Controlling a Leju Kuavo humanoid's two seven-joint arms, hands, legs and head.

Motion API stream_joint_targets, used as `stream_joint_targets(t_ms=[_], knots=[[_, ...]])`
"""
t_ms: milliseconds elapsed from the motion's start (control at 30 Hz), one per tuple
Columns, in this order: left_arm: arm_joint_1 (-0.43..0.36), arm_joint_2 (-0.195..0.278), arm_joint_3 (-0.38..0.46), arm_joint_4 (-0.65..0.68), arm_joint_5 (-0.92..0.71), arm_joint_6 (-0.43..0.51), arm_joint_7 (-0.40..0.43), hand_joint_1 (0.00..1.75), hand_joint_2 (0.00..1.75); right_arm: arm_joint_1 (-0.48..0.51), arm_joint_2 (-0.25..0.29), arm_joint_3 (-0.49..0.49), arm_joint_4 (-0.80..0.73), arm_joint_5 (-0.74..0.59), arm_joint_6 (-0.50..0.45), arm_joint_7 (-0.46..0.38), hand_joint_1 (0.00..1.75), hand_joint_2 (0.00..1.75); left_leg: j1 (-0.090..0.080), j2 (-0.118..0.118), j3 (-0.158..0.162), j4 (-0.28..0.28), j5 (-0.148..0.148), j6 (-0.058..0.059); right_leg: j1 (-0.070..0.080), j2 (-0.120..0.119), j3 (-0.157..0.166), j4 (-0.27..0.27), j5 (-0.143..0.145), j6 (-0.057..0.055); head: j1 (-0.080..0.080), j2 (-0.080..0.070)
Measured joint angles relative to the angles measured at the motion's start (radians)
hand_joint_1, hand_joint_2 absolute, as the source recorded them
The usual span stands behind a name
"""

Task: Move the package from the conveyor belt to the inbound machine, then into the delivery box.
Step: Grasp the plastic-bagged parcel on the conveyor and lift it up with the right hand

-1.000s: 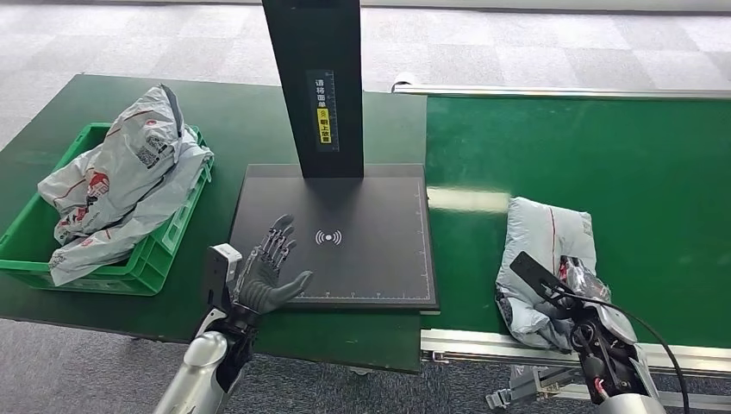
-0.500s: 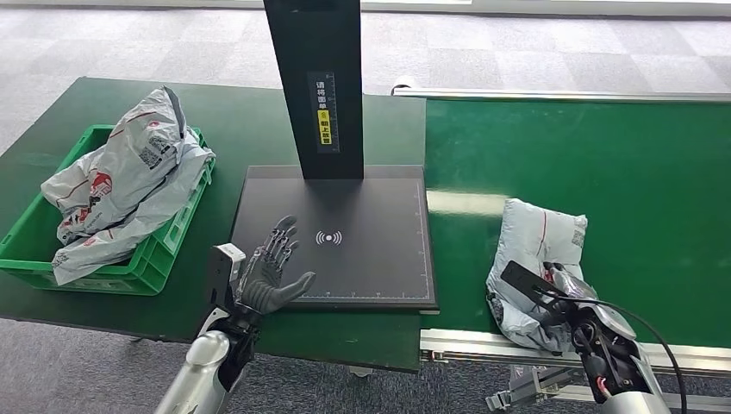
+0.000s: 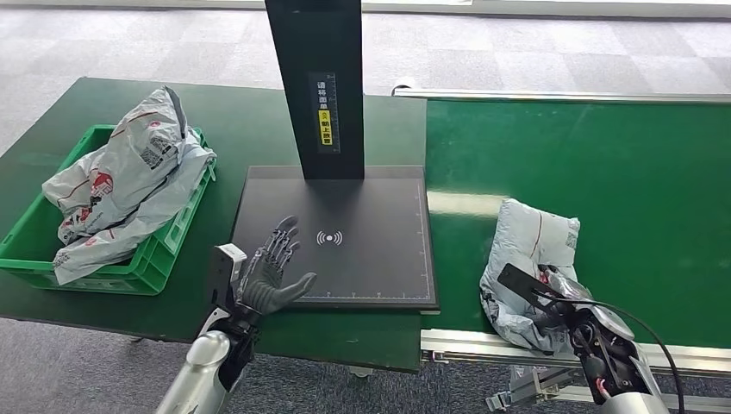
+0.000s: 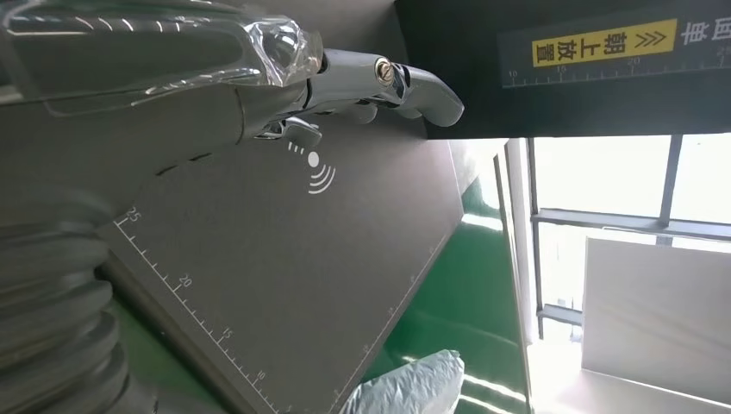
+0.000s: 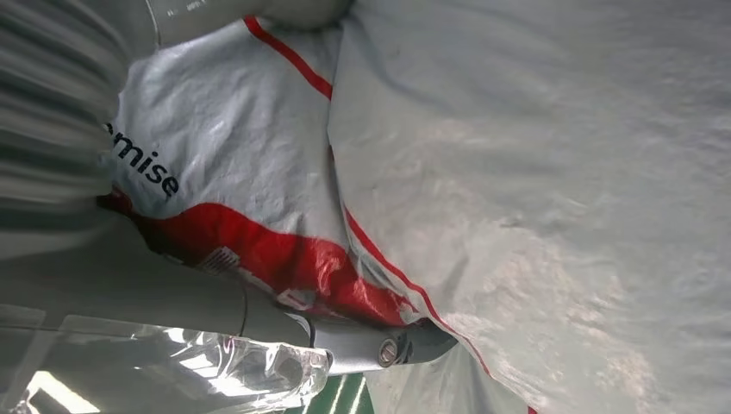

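Package (image 3: 530, 259), a grey plastic mailer with red print, lies on the green conveyor belt (image 3: 603, 172) near its front edge, just right of the inbound machine's black scan plate (image 3: 362, 224). Our right hand (image 3: 560, 306) is pressed against its near end; the right wrist view shows a finger tucked into a fold of the film, but we cannot tell whether the hand has truly closed on it. Our left hand (image 3: 271, 272) hovers above the plate's near left corner, fingers spread and holding nothing.

We judge the step in hand to be securing the package for the carry to the plate. To do it well, we should gather a good bunch of the film and whatever is inside, not just a loose fold, since slick plastic could slide out. We should lift it clear of the belt's metal rail before swinging left, then lay it flat near the wireless symbol (image 3: 328, 237), short of the black post (image 3: 315, 86). The left hand should stay low and off the landing spot. The green delivery box (image 3: 164, 250) already holds other mailers (image 3: 121, 181).
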Motion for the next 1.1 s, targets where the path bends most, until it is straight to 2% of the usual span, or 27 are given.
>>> stream_joint_targets(t_ms=[100,200,267,367,433,600,933,1100], knots=[[0.001,0.0,0.0,0.001,0.0,0.0,0.0,0.0,1.75,0.002,-0.001,0.006,-0.005,-0.011,-0.016,-0.026,1.75,1.75,0.0,0.0,0.001,0.0,0.0,0.0,0.0,0.0,0.001,0.0,0.0,0.0,0.0,0.0],[0.007,0.003,0.0,0.0,0.004,0.003,-0.002,0.0,1.75,0.009,0.0,0.011,-0.021,-0.028,-0.084,-0.067,1.75,1.75,0.0,0.0,0.0,0.0,0.0,0.0,0.0,0.0,0.001,0.0,0.0,0.0,0.0,0.0],[0.015,0.006,0.001,-0.007,0.011,0.006,-0.007,0.0,1.75,0.016,0.009,0.012,-0.04,-0.059,-0.161,-0.11,1.75,1.75,0.0,0.0,-0.001,0.0,0.0,0.0,0.0,0.0,0.001,0.0,0.0,0.0,0.0,0.0],[0.027,0.01,0.007,-0.027,0.035,0.001,-0.018,0.0,1.75,0.036,0.045,-0.004,-0.114,-0.192,-0.349,-0.254,1.75,1.75,0.0,0.0,-0.004,0.0,0.0,0.0,0.0,0.0,-0.003,0.0,0.001,0.0,0.0,0.0],[0.029,0.011,0.011,-0.039,0.044,-0.002,-0.019,0.0,1.75,0.05,0.069,-0.011,-0.182,-0.259,-0.42,-0.302,1.75,1.75,0.0,-0.001,-0.005,0.0,0.001,0.0,0.0,0.0,-0.005,0.001,0.0,0.0,0.0,0.0],[0.028,0.016,0.014,-0.049,0.062,-0.008,-0.019,0.0,1.75,0.085,0.096,-0.013,-0.292,-0.353,-0.482,-0.37,1.75,1.75,0.0,-0.002,-0.01,0.0,0.001,0.0,0.001,-0.002,-0.009,0.001,0.0,0.0,0.0,0.0],[0.027,0.026,0.015,-0.049,0.1,-0.016,-0.024,0.0,1.75,0.118,0.118,-0.025,-0.378,-0.497,-0.604,-0.508,1.75,1.75,0.0,-0.002,-0.012,0.0,0.0,0.0,0.0,-0.002,-0.011,0.001,0.0,0.0,0.0,0.0],[0.027,0.029,0.015,-0.049,0.101,-0.012,-0.026,0.0,1.75,0.124,0.125,-0.035,-0.399,-0.521,-0.622,-0.531,1.75,1.75,0.0,-0.002,-0.012,0.0,0.0,0.0,0.0,-0.002,-0.011,0.001,0.0,0.0,0.0,0.0]])
